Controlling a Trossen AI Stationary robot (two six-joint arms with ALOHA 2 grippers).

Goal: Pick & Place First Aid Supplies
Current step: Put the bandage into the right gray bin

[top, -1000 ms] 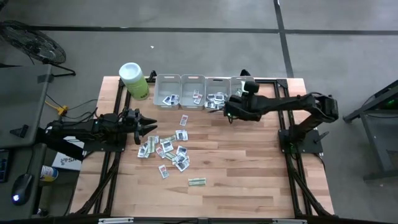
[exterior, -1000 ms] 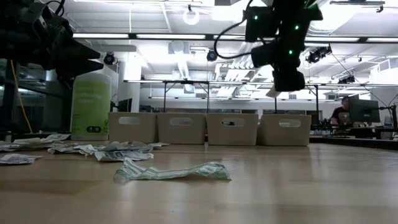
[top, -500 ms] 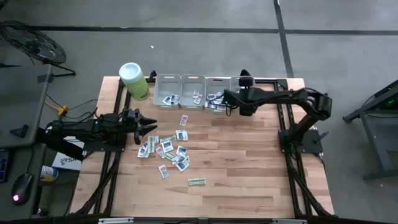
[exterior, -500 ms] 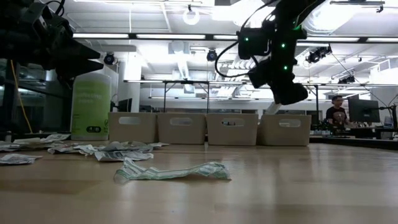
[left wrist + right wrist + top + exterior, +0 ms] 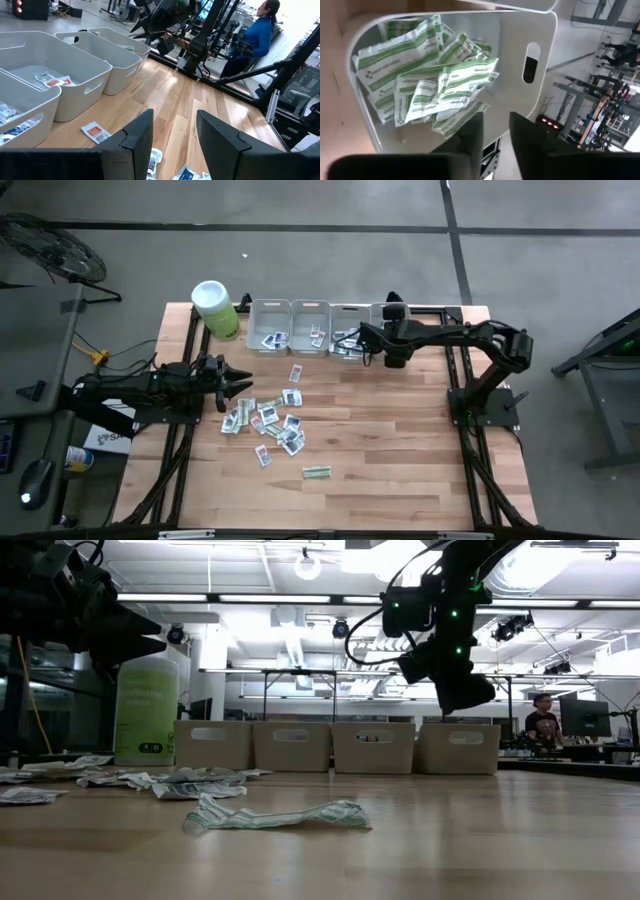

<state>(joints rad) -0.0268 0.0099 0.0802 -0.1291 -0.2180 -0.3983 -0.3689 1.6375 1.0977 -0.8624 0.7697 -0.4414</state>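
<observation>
We see bins (image 5: 270, 326) partly filled; many packets (image 5: 268, 420) remain on the worktop (image 5: 400, 440). Right claw (image 5: 352, 340) stands slightly parted, empty, over green strips (image 5: 435, 75); left claw (image 5: 243, 383) open.

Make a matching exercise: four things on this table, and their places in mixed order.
1 lime-green cylindrical canister with white lid
2 lone green-and-white paper strip packet
3 right gripper
4 left gripper

a over the grey plastic bin of green-and-white packets
b wooden table, back left corner
c beside the loose packet pile
d nearest the front edge

Pairs: 1-b, 2-d, 3-a, 4-c
</observation>
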